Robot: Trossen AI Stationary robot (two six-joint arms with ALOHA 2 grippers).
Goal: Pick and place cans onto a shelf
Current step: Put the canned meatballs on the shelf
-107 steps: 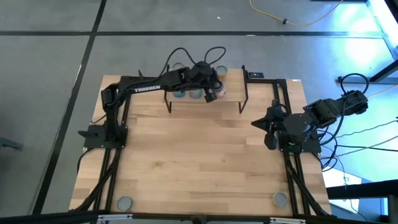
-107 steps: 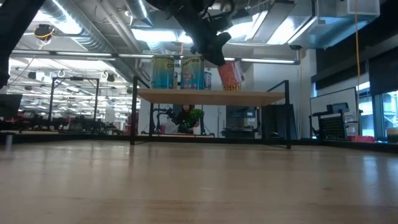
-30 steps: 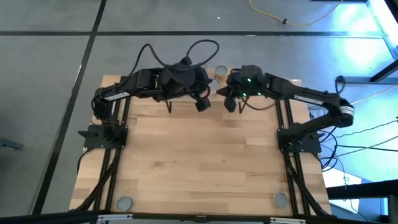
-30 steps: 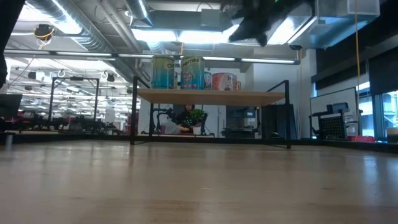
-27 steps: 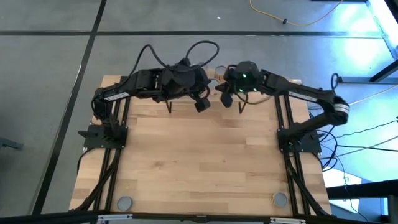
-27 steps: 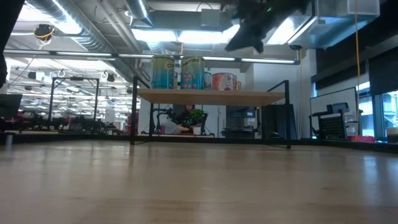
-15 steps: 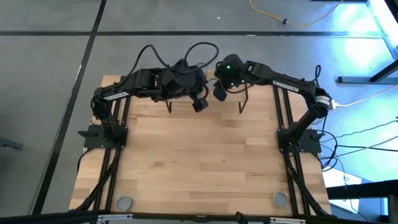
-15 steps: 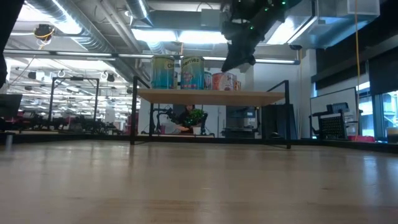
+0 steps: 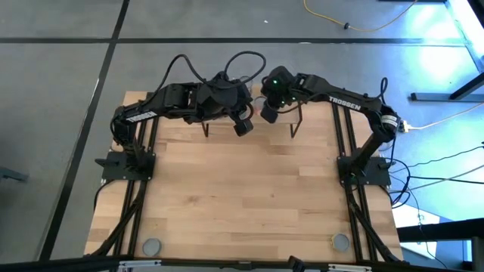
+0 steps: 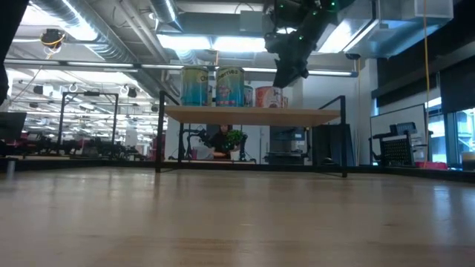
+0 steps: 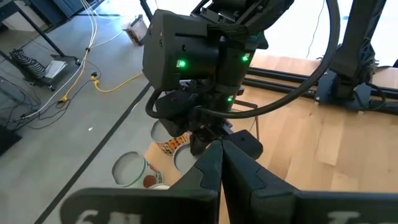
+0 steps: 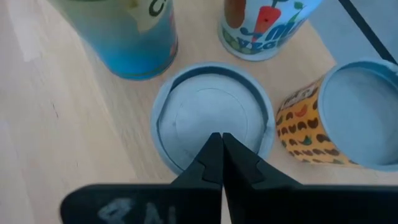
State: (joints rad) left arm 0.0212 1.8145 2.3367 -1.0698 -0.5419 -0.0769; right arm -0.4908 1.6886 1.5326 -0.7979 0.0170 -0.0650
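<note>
The shelf [image 10: 252, 113] stands at the table's far middle. On it are two blue-teal cans [image 10: 194, 86] [image 10: 228, 86] and an orange-red can [image 10: 269, 96]. My right gripper [image 9: 268, 115] is shut and points down over the shelf. In its wrist view its tips [image 12: 219, 146] stand over the silver top of a can [image 12: 211, 115]. Around that can are a blue can [image 12: 127, 37], a can with a carrot label [image 12: 264, 22] and an orange can [image 12: 311, 124]. My left gripper [image 9: 243, 128] is shut and empty, raised by the shelf's near edge. My right gripper's shut fingertips point down over the near rim of the can's silver top [image 12: 214, 127]. I cannot tell whether they touch it. The can stands upright on the shelf.
Black shelf legs [image 9: 295, 128] stand on the tabletop. Two grey round discs [image 9: 152, 245] [image 9: 341, 242] lie at the near corners. The arm bases [image 9: 125, 162] [image 9: 363, 170] sit at the sides. The tabletop's middle and near part [image 9: 242, 196] are bare wood.
My right gripper has gone toward the table's left edge, over the shelf, and down toward the cans, its fingers shut throughout. The blue-teal cans have stayed in place; the orange-red can, tilted before, now stands upright on the shelf.
</note>
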